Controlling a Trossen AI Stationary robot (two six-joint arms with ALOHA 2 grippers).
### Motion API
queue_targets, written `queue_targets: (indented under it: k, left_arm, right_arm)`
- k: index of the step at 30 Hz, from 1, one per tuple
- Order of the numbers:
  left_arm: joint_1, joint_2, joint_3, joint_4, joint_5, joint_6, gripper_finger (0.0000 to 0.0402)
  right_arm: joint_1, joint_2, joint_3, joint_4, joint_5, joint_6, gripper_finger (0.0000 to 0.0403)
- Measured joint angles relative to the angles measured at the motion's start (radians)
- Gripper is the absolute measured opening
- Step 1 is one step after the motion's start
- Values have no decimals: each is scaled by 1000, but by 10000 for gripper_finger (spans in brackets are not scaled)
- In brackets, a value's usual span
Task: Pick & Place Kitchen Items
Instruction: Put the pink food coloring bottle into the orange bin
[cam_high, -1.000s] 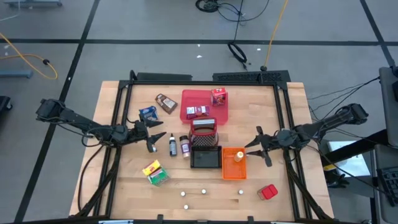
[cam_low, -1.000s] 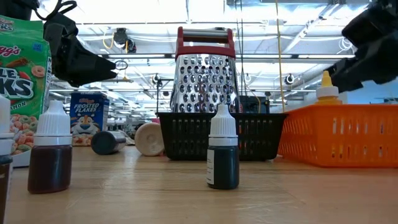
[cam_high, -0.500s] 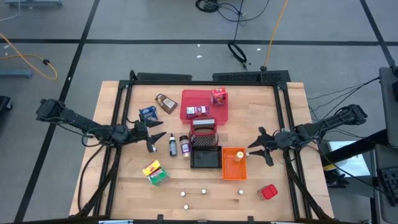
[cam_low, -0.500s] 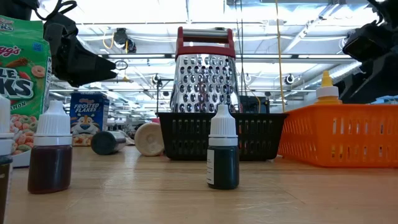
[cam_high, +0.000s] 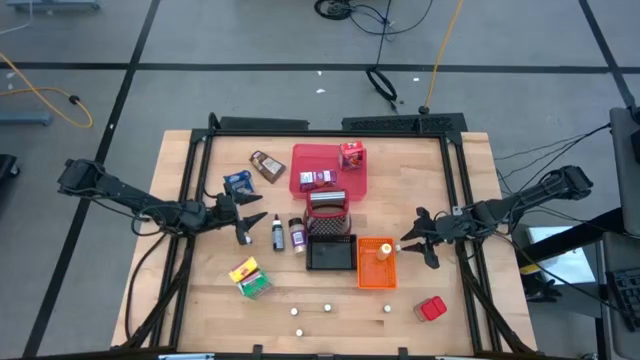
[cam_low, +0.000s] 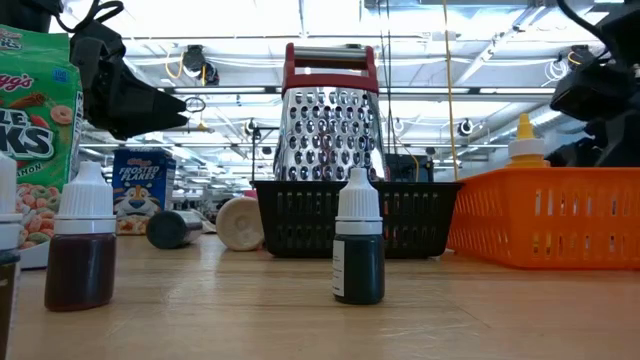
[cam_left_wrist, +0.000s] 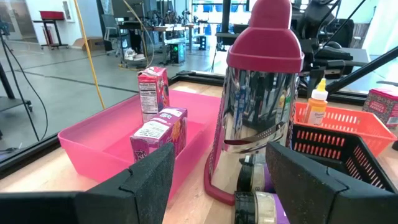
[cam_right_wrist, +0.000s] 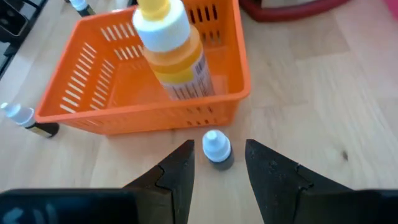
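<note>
1. We saw the light wooden table (cam_high: 200, 300) carrying everything, with a flat red plastic tray (cam_high: 352, 186) toward its far side holding a small purple carton (cam_high: 318, 180) and a red carton (cam_high: 351, 154) at its corner.
2. Near the table's middle, a black wire basket (cam_high: 330, 256) lay with a metal box grater with a red handle (cam_high: 327, 211) just behind it.
3. Beside the basket stood a small orange slotted plastic bin (cam_high: 376, 272), and a yellow squeeze bottle with a white cap (cam_right_wrist: 169, 46) stood upright inside it.
4. The left gripper (cam_high: 252, 226) hung on the table's left side with its fingers spread, holding nothing; a small dark dropper bottle and a pale jar with a purple label stood just beyond its tips, between it and the grater.
5. The right gripper (cam_high: 410, 242) hovered just beside the orange bin's outer wall, fingers parted and empty.
6. A tiny dark bottle with a white cap (cam_right_wrist: 217, 149) stood on the wood just outside that bin, in line with the gap between the right fingers (cam_right_wrist: 178, 171) but not touched by them.
</note>
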Motion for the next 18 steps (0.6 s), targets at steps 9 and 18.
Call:
queue_targets:
  k: [9, 18]
  left_arm:
    - [0, 0, 0, 0, -25, 4, 255]
    - [0, 0, 0, 0, -26, 4, 255]
  right_arm:
    - [0, 78, -1, 50, -17, 15, 134]
    - [0, 137, -73, 203, -18, 34, 134]
